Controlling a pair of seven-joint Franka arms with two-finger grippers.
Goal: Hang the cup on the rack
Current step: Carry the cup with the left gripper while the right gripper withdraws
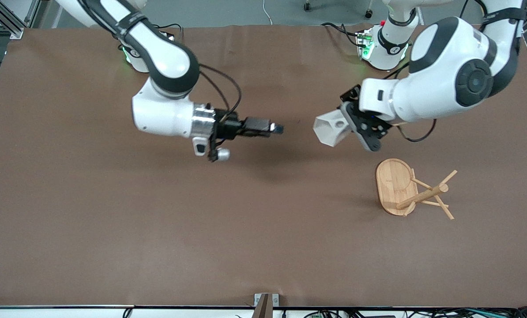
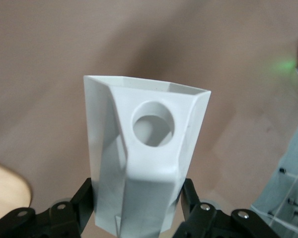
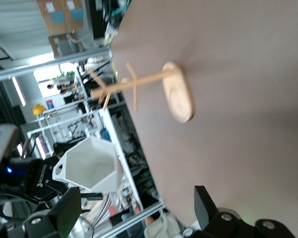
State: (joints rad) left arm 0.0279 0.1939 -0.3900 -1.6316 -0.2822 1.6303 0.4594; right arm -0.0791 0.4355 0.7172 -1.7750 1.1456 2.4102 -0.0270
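Cup (image 1: 330,128): white, faceted, held up in the air over bare table, tipped on its side with the open mouth facing the right arm's end. Blocky handle with its round hole turned toward the left wrist camera (image 2: 148,148); narrower base end sits between the fingers. Also visible in the right wrist view (image 3: 92,166), mouth on, hexagonal rim, handle at one side.

Left gripper (image 1: 359,128): clamped on the cup, one black finger (image 2: 84,198) pressed to each flank of the base end. Over the table at the left arm's end, farther from the front camera than the rack, not over it.

Rack (image 1: 411,192): light wood, standing on the table toward the left arm's end, nearer to the front camera than the held cup. Oval flat base (image 1: 392,183), round central post (image 1: 424,195), thin pegs slanting outward near the top. No contact with cup or gripper; clear gap between them. Same rack seen side-on in the right wrist view (image 3: 159,91), nothing hanging on the pegs.

Right gripper (image 1: 277,129): in the air over the middle of the table, pointing toward the cup, apart from it. Holding nothing; fingers (image 3: 203,206) spread wide in the right wrist view, with cup and rack visible between them farther off.

Table (image 1: 113,221): brown covering, cables near the arm bases.
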